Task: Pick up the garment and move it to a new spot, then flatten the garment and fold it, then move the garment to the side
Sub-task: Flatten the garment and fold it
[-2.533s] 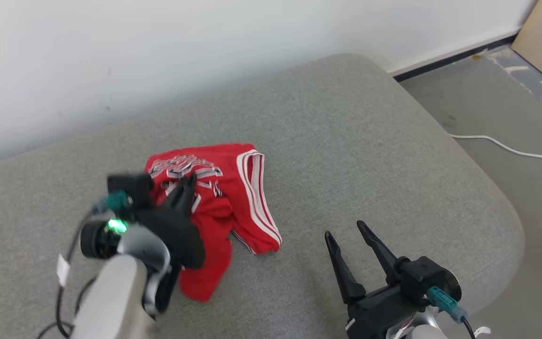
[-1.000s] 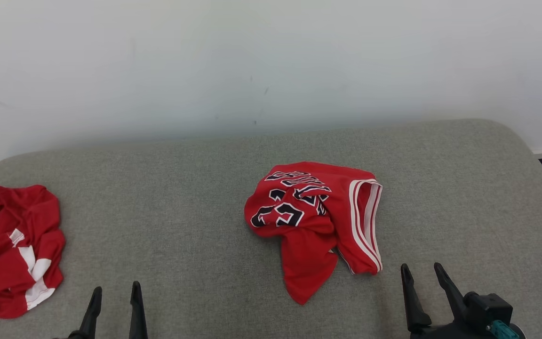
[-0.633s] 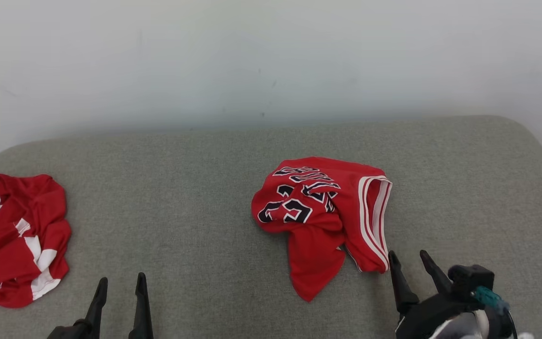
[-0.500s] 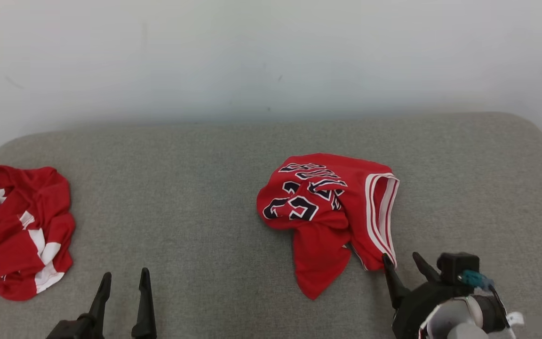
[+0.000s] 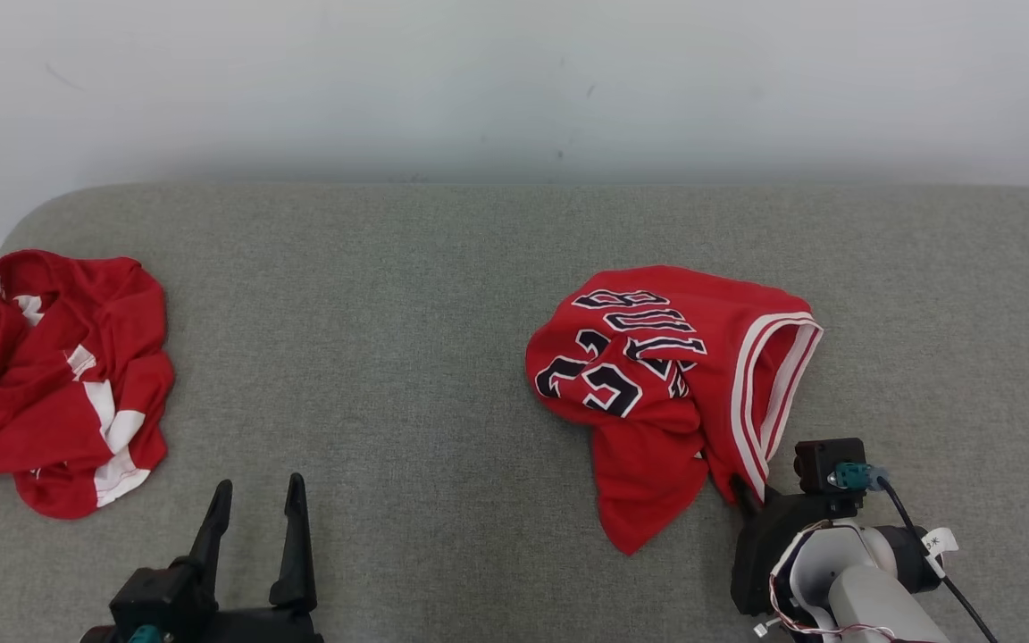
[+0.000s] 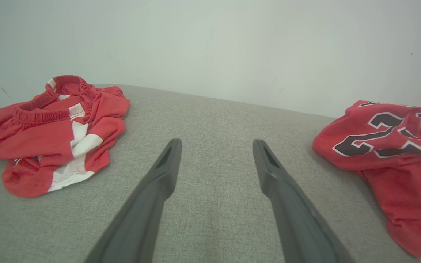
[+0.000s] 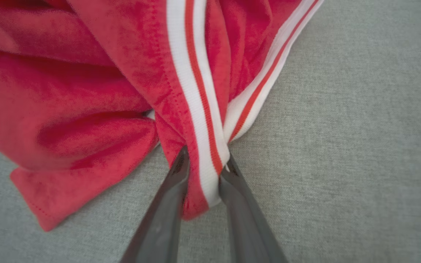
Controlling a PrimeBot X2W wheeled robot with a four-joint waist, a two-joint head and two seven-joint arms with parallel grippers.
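Note:
The garment, a red jersey with dark numbers and white-striped trim, lies crumpled right of centre on the grey cushion. My right gripper is at its near right corner. In the right wrist view the two fingers are pinched on the white and red striped hem of the garment. My left gripper stands open at the lower left with nothing between its fingers. From the left wrist the garment lies off to the right.
A second red garment with white patches lies bunched at the cushion's far left end, also seen from the left wrist. A pale wall runs behind the cushion. Bare grey cushion lies between the two garments.
My right gripper has moved forward to the jersey's striped hem and closed on it. The left gripper has opened. The head camera has shifted, so the whole picture has slid.

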